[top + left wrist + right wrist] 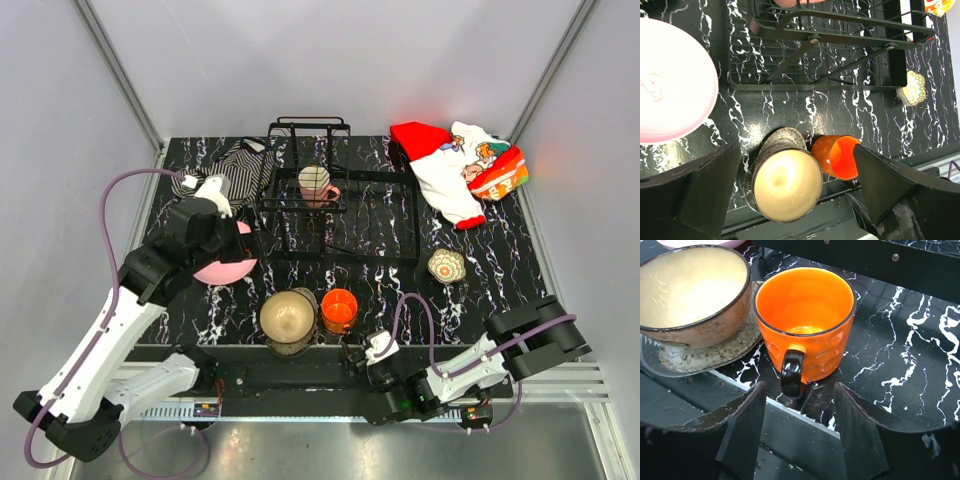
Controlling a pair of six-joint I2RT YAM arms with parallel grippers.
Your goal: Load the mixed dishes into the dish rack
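Observation:
The black wire dish rack (385, 215) stands mid-table with the cream-pink mug (316, 185) inside it. My left gripper (240, 240) hangs open above the pink plate (228, 268), holding nothing. At the near edge the brownish bowl (690, 287) sits on the tan patterned plate (700, 357). Beside them is the orange cup (805, 315), its black handle (791, 372) turned toward my right gripper (799, 387). That gripper is partly open, its fingertips on either side of the handle without touching it. The floral cup (446, 265) stands right of the rack.
A striped cloth (232, 170) lies at the back left beside the rack, and a red-white printed cloth (460, 170) at the back right. The table's metal front edge (790, 407) runs just under the orange cup. Grey walls enclose the table.

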